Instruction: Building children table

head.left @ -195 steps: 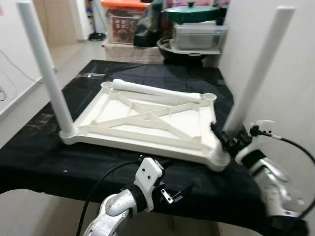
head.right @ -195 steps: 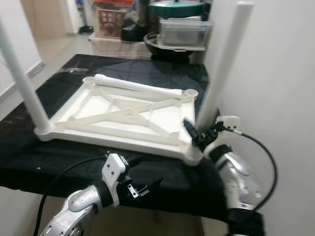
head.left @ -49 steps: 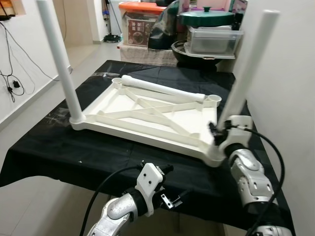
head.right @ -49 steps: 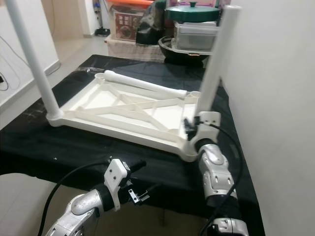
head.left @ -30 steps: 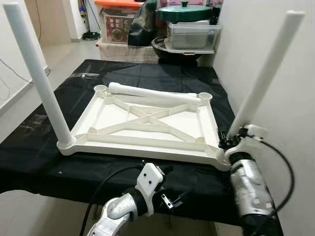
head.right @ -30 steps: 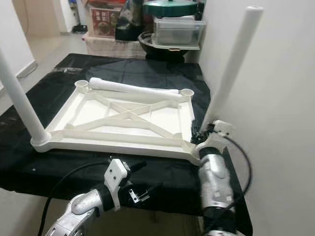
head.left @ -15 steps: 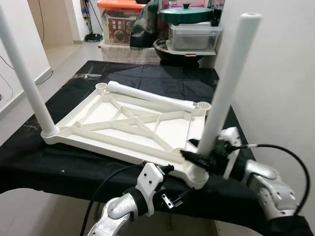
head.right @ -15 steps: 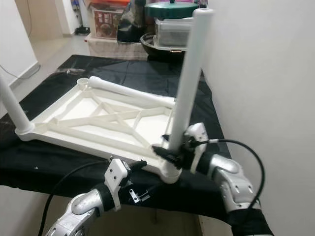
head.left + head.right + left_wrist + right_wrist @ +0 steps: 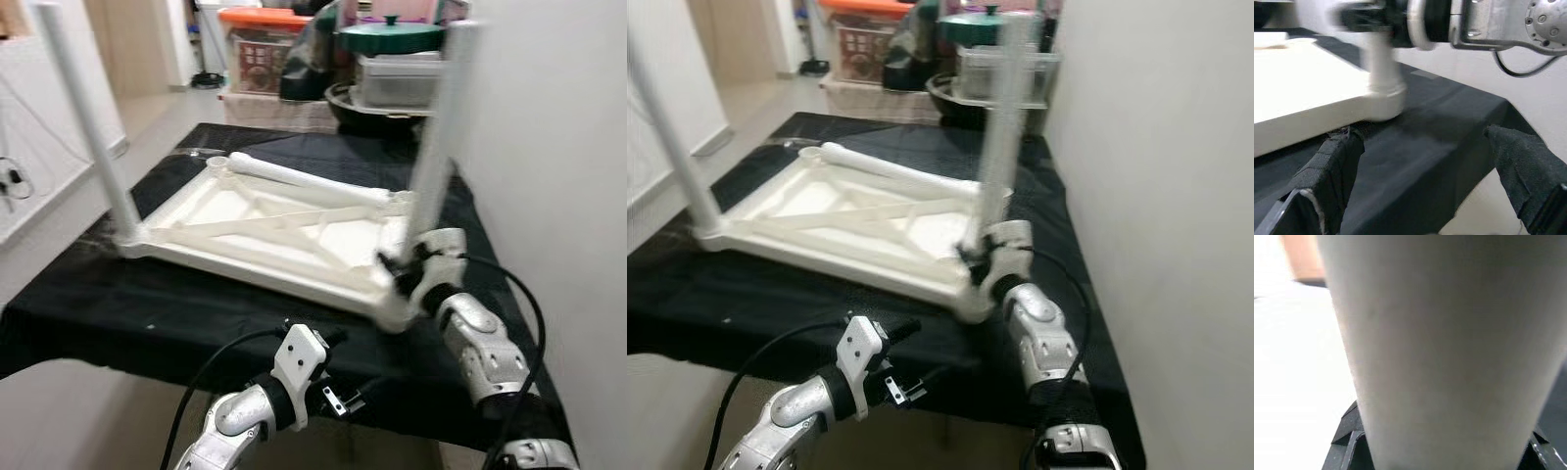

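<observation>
The left gripper (image 9: 338, 399) hangs nearest the camera, just above the table (image 9: 176, 304) edge, with its jaws released and empty. In the left wrist view its two cloth-covered fingers (image 9: 1327, 176) stand wide apart, with the black tablecloth (image 9: 1440, 147) between them and the tabletop's near corner just beyond.

The right gripper (image 9: 404, 272) sits further in, clenched on the near-right leg (image 9: 431, 157) low down, just above its corner socket. In the right wrist view the leg (image 9: 1440, 347) fills the space between the jaws.

Risk assessment:
- The grasp is low on a long leg. Any sideways pull probably levers the socket and may unseat the leg or strain the corner.
- The inverted tabletop (image 9: 284, 230) rests unclamped on cloth. A push from the jaws is likely to slide or pivot the whole frame toward the table edge.
- The gripped corner lies near the table's front edge, so a slide could carry it over.

Condition of the assembly:
- The children's table is white plastic, lying upside down, with diagonal bracing ribs exposed.
- Left of the jaws, the near-left leg (image 9: 88, 127) stands upright in its socket.
- Beyond the jaws, a loose leg (image 9: 304, 181) lies across the far edge of the tabletop, between two empty corner sockets.
- Two legs appear fitted; the far pair is not yet done.

Storage boxes (image 9: 260, 54) and a green-lidded pot (image 9: 387, 34) stand well beyond the table.
</observation>
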Robot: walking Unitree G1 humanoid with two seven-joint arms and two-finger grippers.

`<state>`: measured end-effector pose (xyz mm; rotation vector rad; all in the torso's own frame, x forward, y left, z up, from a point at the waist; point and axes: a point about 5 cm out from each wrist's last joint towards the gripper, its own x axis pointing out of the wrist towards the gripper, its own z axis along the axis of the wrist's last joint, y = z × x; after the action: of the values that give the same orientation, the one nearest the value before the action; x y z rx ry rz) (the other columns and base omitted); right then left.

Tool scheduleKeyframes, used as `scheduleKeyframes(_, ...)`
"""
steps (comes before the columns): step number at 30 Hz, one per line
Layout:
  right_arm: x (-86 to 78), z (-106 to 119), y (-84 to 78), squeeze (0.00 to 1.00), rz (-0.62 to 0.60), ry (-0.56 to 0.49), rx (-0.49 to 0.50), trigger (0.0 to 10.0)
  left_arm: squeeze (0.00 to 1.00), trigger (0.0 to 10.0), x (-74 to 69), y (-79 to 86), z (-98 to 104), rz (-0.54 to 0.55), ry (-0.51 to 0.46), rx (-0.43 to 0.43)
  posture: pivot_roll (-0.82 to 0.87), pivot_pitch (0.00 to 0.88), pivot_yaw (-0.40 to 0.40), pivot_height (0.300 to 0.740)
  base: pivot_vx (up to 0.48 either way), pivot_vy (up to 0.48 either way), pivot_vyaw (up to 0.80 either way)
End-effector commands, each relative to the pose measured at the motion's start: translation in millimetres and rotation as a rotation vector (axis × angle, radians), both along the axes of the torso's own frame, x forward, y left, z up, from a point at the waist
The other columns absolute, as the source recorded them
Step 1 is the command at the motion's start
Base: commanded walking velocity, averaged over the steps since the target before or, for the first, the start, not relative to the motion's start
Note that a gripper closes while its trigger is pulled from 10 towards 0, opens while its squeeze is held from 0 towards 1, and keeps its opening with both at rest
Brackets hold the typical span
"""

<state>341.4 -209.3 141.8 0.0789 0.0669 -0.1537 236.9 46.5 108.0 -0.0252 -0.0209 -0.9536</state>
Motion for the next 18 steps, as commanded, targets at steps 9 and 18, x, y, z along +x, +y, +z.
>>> scheduleKeyframes(9,-24.5,-20.9,5.2,0.76,-0.304,-0.028,0.099,10.0,0.00,10.0,0.7,0.6,-3.0,0.000,0.010,0.012,0.19,0.000,-0.062,0.740,0.000,0.000,0.00)
scheduleKeyframes(18,-8.5,6.3,9.0,0.00,0.083,-0.235,0.150,10.0,0.00,10.0,3.1,1.3,-0.9,0.003,0.007,0.010,0.20,0.000,-0.069,0.740,0.000,0.000,0.00)
